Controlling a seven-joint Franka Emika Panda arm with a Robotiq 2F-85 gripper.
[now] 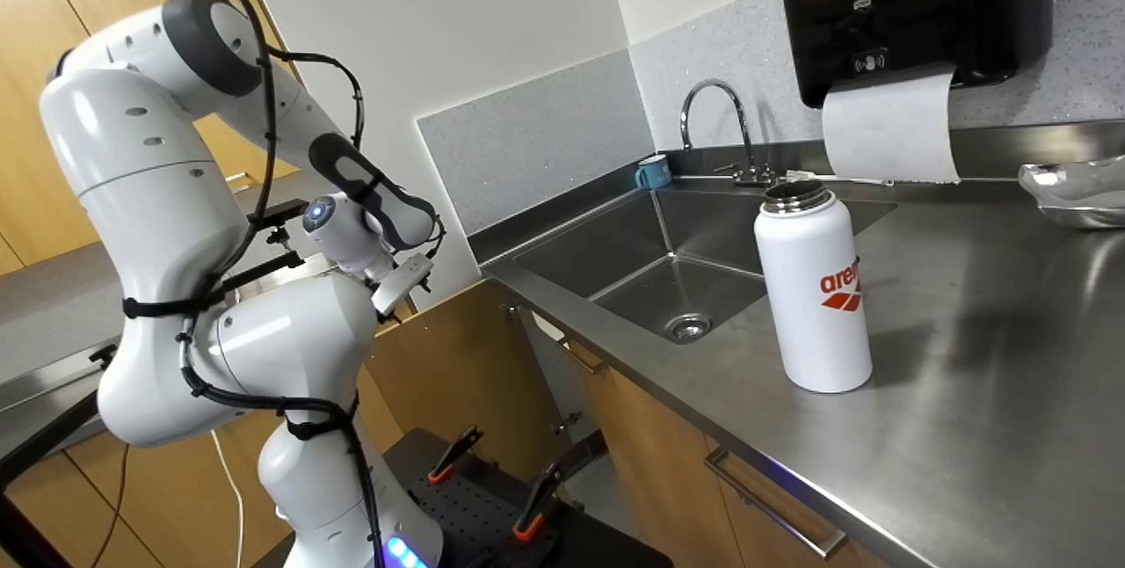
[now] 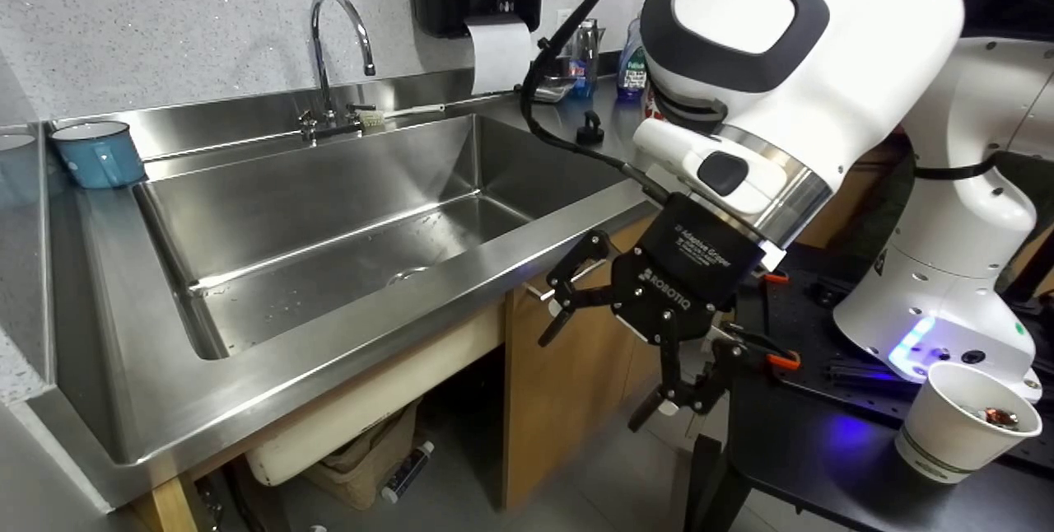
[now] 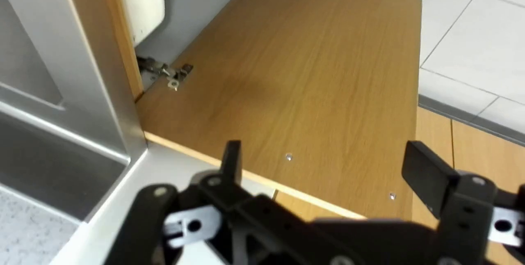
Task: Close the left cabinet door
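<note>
Left cabinet door — standing open, long axis upright, free edge pointing outward from the sink, inner face in wrist view — gripper, jaws wide apart

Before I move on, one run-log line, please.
left cabinet door: standing open | claw: open, holding nothing | closing: not yet done

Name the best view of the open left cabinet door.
Wrist view: the left cabinet door is large there, inner face mostly unobstructed, hinge visible. An exterior view shows that face smaller, partly behind the black stand. In an exterior view with the paper cup, I can't identify it.
</note>
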